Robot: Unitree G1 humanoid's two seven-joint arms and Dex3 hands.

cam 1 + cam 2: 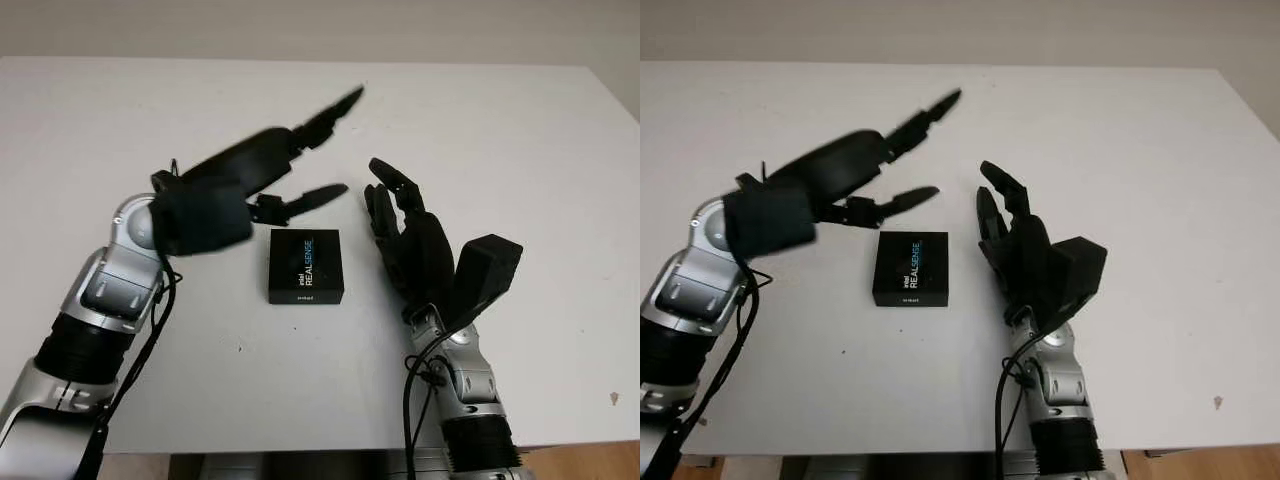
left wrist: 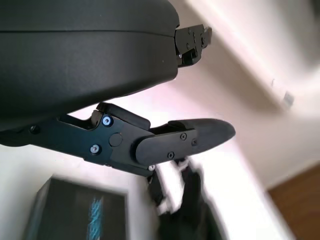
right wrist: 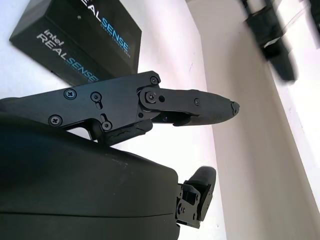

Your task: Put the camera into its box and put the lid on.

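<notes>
A black box (image 1: pixel 305 266) printed "Intel RealSense" lies flat on the white table (image 1: pixel 500 120) near its middle, with its lid on. My left hand (image 1: pixel 325 150) hovers just behind and to the left of the box, open, its fingers reaching toward the far side. My right hand (image 1: pixel 385 190) stands upright a little to the right of the box, open, its palm turned toward the box and not touching it. The right wrist view has the box (image 3: pixel 75 42) beyond my fingers (image 3: pixel 200 107). The box (image 2: pixel 75 212) lies below the hand in the left wrist view.
The table's far edge meets a pale wall, and its right edge runs down past my right arm. A small dark speck (image 1: pixel 613 399) marks the table near the front right corner.
</notes>
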